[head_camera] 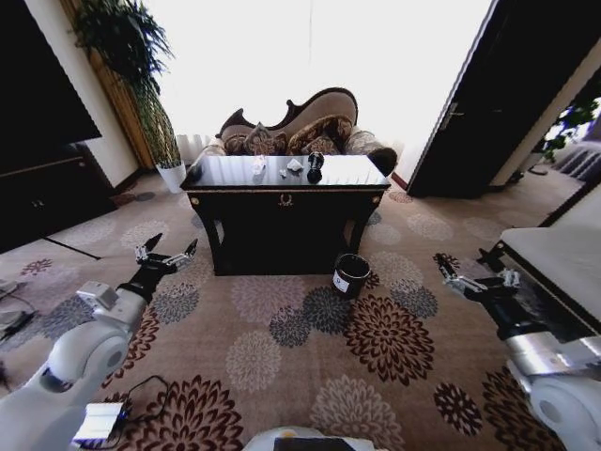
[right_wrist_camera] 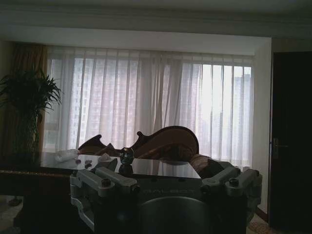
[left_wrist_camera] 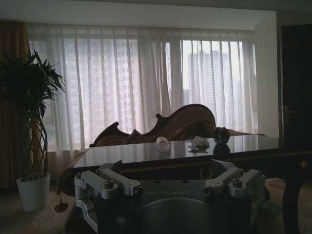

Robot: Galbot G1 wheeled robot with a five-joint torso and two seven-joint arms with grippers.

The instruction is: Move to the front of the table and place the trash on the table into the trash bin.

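Note:
The dark glossy table [head_camera: 235, 178] stands ahead of me across the patterned carpet, in front of a sofa. On its top lies the trash: two white paper wads [head_camera: 258, 166] [head_camera: 295, 165], a small scrap [head_camera: 282, 173] and a dark shiny round object [head_camera: 315, 162]. The black trash bin [head_camera: 350, 274] sits on the floor by the table's front right leg. My left gripper [head_camera: 167, 254] hovers open over the carpet, well short of the table. My right gripper [head_camera: 474, 279] is open too, low on the right. In the left wrist view, beyond the open left gripper [left_wrist_camera: 170, 183], are a wad [left_wrist_camera: 162, 144] and the dark object [left_wrist_camera: 221, 135].
A carved sofa [head_camera: 300, 132] stands behind the table. A tall plant in a white pot [head_camera: 171, 175] is at the table's left end. White-topped furniture [head_camera: 563, 254] is close on my right, a dark cabinet [head_camera: 47, 188] on my left. Open carpet lies between me and the table.

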